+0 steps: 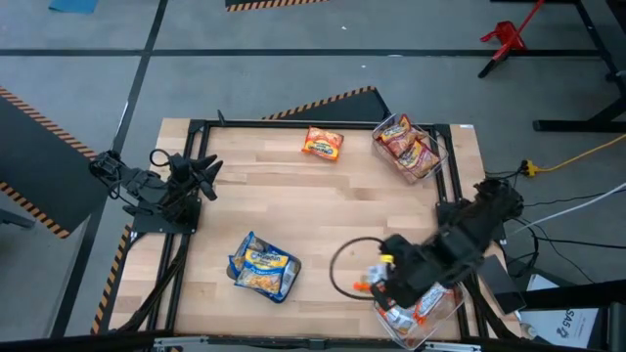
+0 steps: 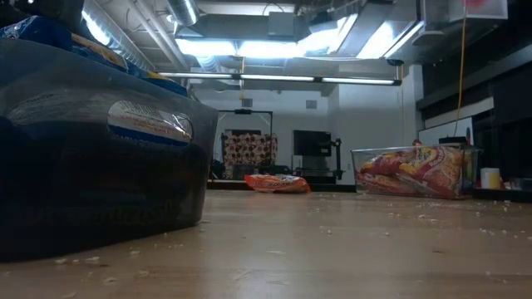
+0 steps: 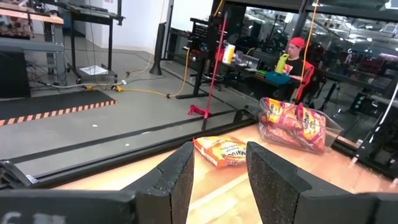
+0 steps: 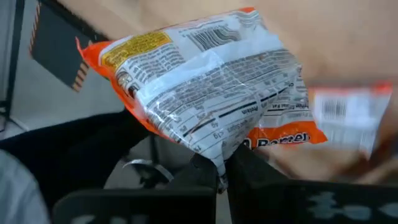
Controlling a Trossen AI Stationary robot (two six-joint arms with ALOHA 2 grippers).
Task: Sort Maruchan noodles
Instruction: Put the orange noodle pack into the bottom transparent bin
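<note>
Right gripper (image 4: 221, 177) is pinching an orange-and-silver crinkly ramen packet (image 4: 211, 87) by its edge, so it's dangling over the clear plastic bin (image 1: 445, 318) for dropping; left gripper (image 3: 217, 180) is idling open at the table's left edge.

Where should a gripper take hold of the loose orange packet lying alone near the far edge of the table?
The orange packet lies flat and slightly askew on bare wood, clear of the bin of red packets. Best guess: come straight down and pinch across its narrow width near one crimped end seam, where the thin film gathers. The left gripper, open and facing it, is nearer.
</note>
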